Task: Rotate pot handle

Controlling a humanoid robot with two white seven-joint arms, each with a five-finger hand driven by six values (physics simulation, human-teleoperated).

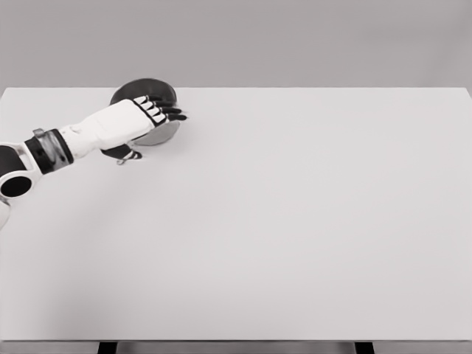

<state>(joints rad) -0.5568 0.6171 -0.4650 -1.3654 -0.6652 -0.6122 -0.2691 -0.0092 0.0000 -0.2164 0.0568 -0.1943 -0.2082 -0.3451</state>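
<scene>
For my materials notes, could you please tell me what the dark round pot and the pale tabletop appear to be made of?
The dark round pot looks like metal: its side wall renders silvery grey with a soft sheen, though the left hand covers much of it. The pale tabletop looks like a matte, off-white laminate or painted board, uniform and free of reflections. Neither is certain in a simulator render.

White table (295, 236) fills view; dark legs (108, 347) at bottom edge; plain grey wall (295, 40) behind.

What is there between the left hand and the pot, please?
Nothing shows between them in the head view: the left hand lies over the pot, hiding part of it. Whether the fingers grip it cannot be told.
</scene>
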